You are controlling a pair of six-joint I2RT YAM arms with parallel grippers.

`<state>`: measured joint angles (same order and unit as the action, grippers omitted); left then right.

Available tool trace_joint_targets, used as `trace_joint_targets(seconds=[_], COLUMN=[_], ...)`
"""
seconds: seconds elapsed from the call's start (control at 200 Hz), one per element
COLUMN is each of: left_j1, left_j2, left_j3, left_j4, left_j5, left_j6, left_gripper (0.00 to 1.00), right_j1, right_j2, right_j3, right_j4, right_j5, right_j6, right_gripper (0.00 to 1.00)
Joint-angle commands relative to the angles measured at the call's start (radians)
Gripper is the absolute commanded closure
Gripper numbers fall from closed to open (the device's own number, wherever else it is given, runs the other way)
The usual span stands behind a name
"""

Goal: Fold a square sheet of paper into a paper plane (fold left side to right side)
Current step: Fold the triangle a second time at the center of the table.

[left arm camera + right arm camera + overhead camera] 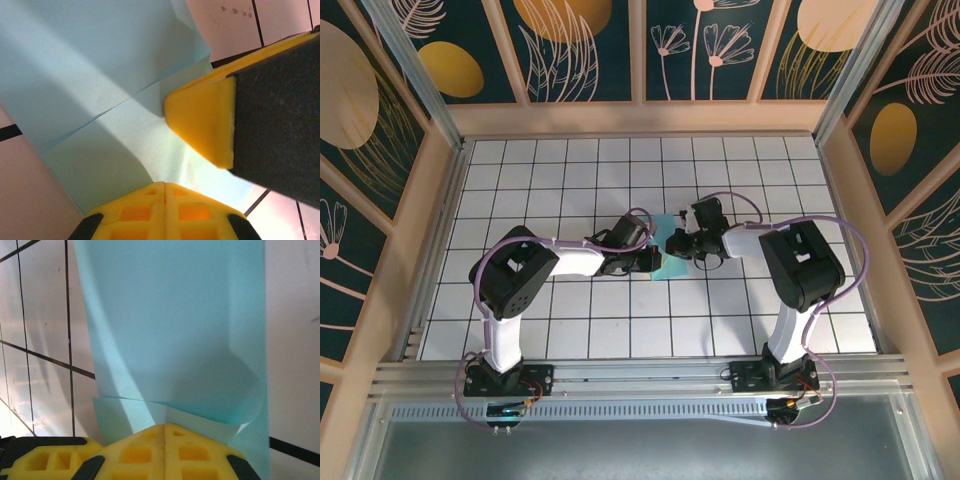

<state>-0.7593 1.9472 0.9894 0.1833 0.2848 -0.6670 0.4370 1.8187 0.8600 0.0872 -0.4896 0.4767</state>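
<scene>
The square sheet of paper (671,269) is turquoise-blue and lies partly folded over itself on the white grid table, between my two grippers. In the left wrist view the paper (100,65) shows two layers with a slanted edge across them. My left gripper (165,186) is shut, its tips down on the lower layer. The right gripper's yellow fingertip (200,120) presses on the sheet just beside it. In the right wrist view my right gripper (165,427) is shut against the paper (175,315), whose upper flap curls up in front of the tips. No paper plane is formed.
The white grid table (570,170) is walled by wooden panels (640,118) at the back and sides. An aluminium rail (640,375) runs along the near edge by the arm bases. Both arms (560,258) (790,255) reach inward to the centre.
</scene>
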Motion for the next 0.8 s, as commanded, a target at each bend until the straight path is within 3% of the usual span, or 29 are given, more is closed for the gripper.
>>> trace_joint_targets(seconds=[0.0, 0.485, 0.796], left_j1=[0.006, 0.006, 0.006], left_j2=[0.059, 0.055, 0.048], left_j3=[-0.051, -0.056, -0.054], left_j4=[-0.168, -0.167, -0.144], left_j5=[-0.088, -0.090, -0.073], left_j6=[0.004, 0.004, -0.002], left_gripper=[1.00, 1.00, 1.00], right_j1=[-0.045, -0.154, -0.133], right_j2=[0.019, 0.034, -0.066], right_j3=[-0.001, 0.029, 0.010], right_j4=[-0.024, -0.044, -0.064], right_j5=[0.045, 0.042, 0.013], right_j6=[-0.026, -0.063, -0.055], right_gripper=[1.00, 1.00, 1.00])
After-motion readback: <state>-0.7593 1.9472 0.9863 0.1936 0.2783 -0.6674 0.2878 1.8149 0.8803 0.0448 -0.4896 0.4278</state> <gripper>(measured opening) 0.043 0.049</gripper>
